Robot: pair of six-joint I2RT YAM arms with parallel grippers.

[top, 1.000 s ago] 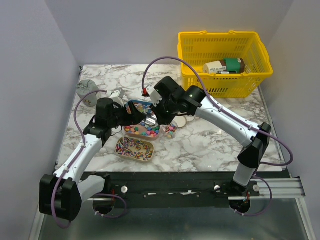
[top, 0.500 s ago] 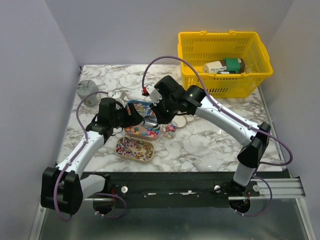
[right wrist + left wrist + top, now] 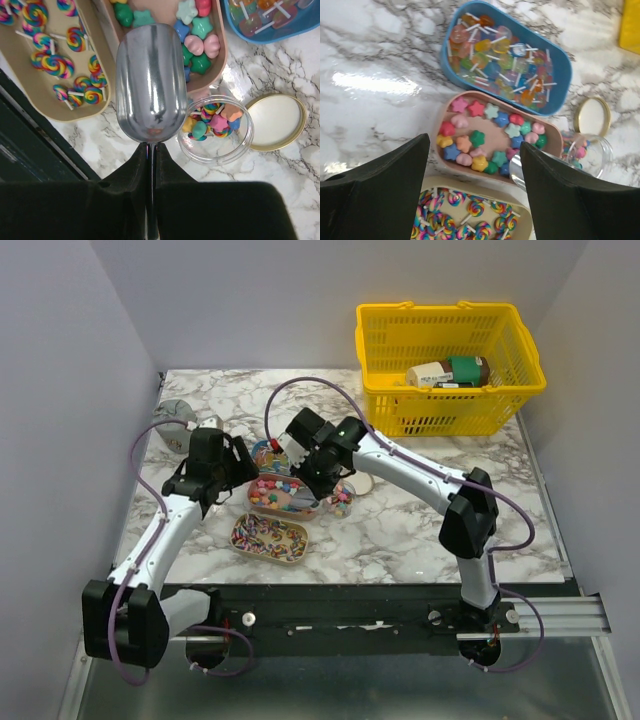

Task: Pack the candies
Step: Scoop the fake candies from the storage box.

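1. Above the pink tray (image 3: 492,136), left tool (image 3: 472,147) with fingers spread apart, gripping nothing.
2. Over the pink tray's near-right corner, right tool (image 3: 151,150) clamped together on the thin handle of a silver scoop (image 3: 150,85), bowl pointing away from the fingers.
3. In the pink tray, candies (image 3: 477,138) shaped as stars and hearts, crowded along the rim with bare floor in the middle; a few more inside the clear jar (image 3: 239,142), just beside the pink tray's right end.
4. Past the jar, on the side away from the pink tray, a gold lid (image 3: 276,122) lying flat.
5. Just beside the pink tray's far side, a blue tray (image 3: 560,75) of stick sweets; along its near side, a beige tray (image 3: 37,82) of swirl lollipops, close to the front edge of the tabletop (image 3: 420,520).
6. Right of the pink tray, beyond the lid, bare marble reaching the tabletop's right edge; more bare marble to its left.
7. Well apart from the pink tray, at the far right corner, a yellow basket (image 3: 450,410).
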